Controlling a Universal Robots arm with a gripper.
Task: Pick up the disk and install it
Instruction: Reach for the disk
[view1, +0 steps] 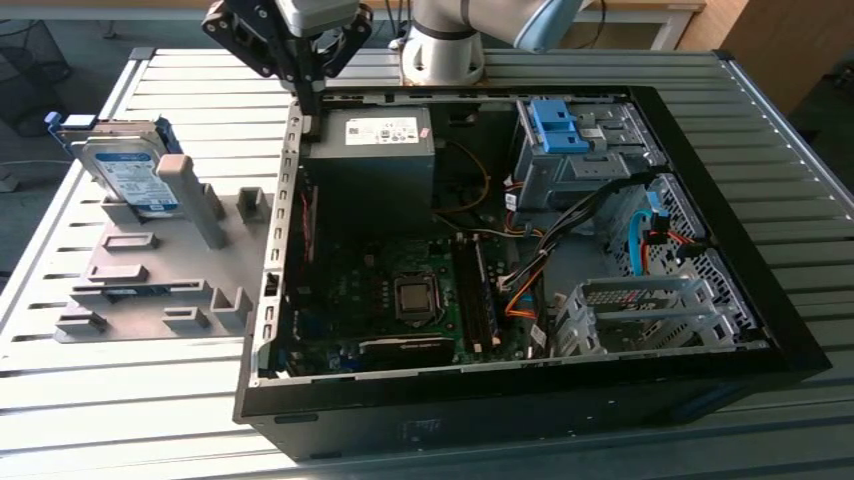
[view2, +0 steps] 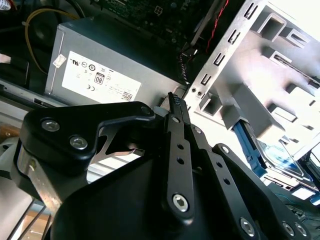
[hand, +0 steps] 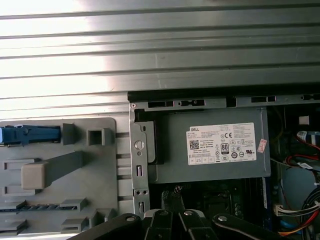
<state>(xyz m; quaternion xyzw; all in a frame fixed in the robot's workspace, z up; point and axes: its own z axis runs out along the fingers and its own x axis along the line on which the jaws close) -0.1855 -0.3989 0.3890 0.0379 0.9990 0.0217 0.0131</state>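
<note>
The disk (view1: 128, 172), a flat silver hard drive with a white-and-blue label and a blue plastic frame round its edges, stands propped on edge on the grey moulded fixture plate (view1: 140, 285), out at the exterior view's left. It leans against one of the plate's grey uprights, outside the computer. In the second wrist view I catch its label and blue edge (view2: 281, 156) beyond the fixture blocks. In the first wrist view I get just a strip of its blue frame (hand: 24, 135).

My black gripper (view1: 308, 104) hangs over the side wall of the open black computer case (view1: 754, 240), right by the large grey power-supply box with the white sticker (view1: 379, 150). It is well apart from the disk.

In the second wrist view the fingers come together at the tip (view2: 173, 100), clenched on nothing, with the power-supply box (view2: 100, 67) behind them. The first wrist view shows the same pinched tip (hand: 172, 194) below that box (hand: 215, 150).

Inside the case, a blue plastic bracket (view1: 558, 125) sits in the upper bay. Case and fixture plate both rest on the slatted metal table (view1: 120, 410).
</note>
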